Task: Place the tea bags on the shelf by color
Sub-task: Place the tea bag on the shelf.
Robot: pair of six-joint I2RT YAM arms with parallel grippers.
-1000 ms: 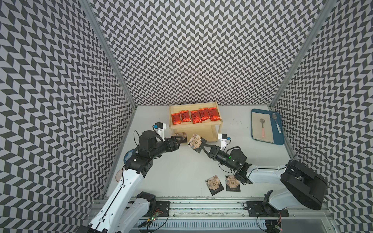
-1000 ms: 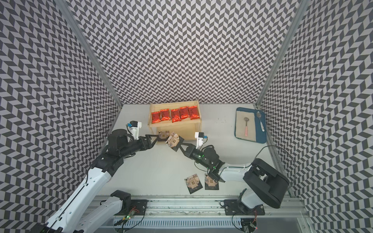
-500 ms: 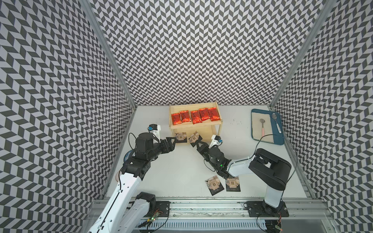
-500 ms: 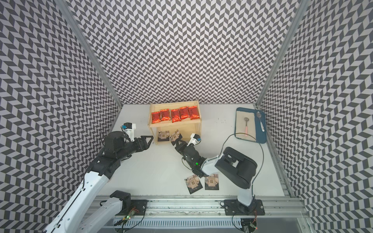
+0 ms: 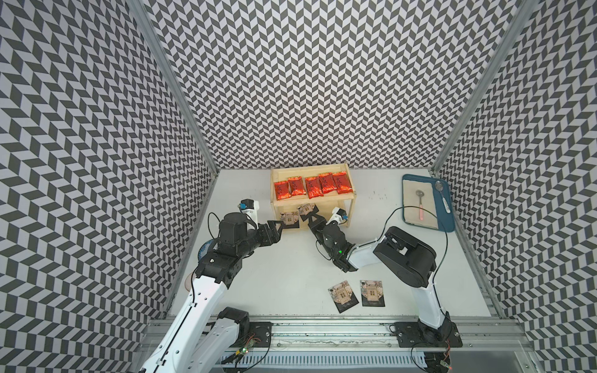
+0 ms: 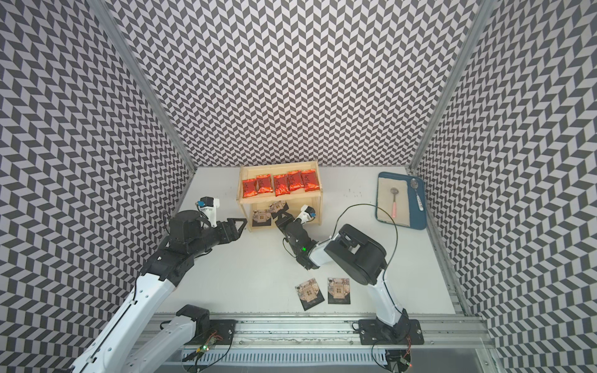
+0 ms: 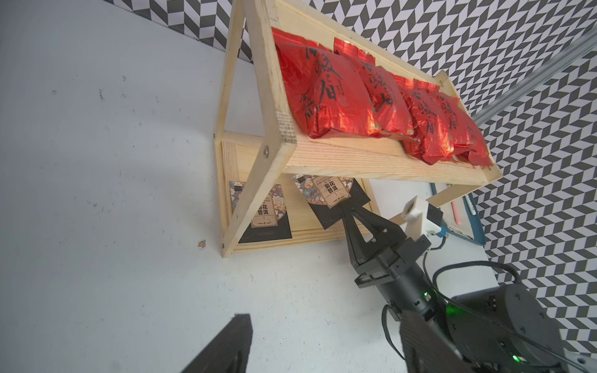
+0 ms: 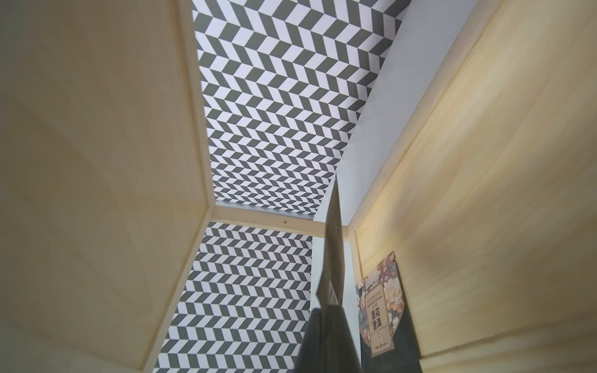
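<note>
The pale wooden shelf (image 5: 310,168) (image 6: 277,165) (image 7: 355,161) stands at the back, with several red tea bags (image 5: 312,186) (image 6: 280,184) (image 7: 339,97) in a row on its top board. One black tea bag (image 5: 289,219) (image 7: 265,213) (image 8: 381,310) lies flat on the lower board. My right gripper (image 5: 311,217) (image 6: 280,214) (image 8: 329,310) is shut on another black tea bag (image 5: 306,210) (image 7: 332,193), holding it inside the lower tier beside the first. My left gripper (image 5: 280,226) (image 7: 326,323) is open and empty at the shelf's left front corner. Two more black tea bags (image 5: 343,295) (image 5: 372,292) lie near the table's front edge.
A blue tray (image 5: 447,219) with a pink-handled spoon (image 5: 421,206) sits at the back right, near the wall. Patterned walls close in the table on three sides. The right arm's cable loops over the table beside the tray.
My right gripper has carried its black tea bag from in front of the shelf into the lower tier. The left gripper has stayed open near the shelf's left front.
</note>
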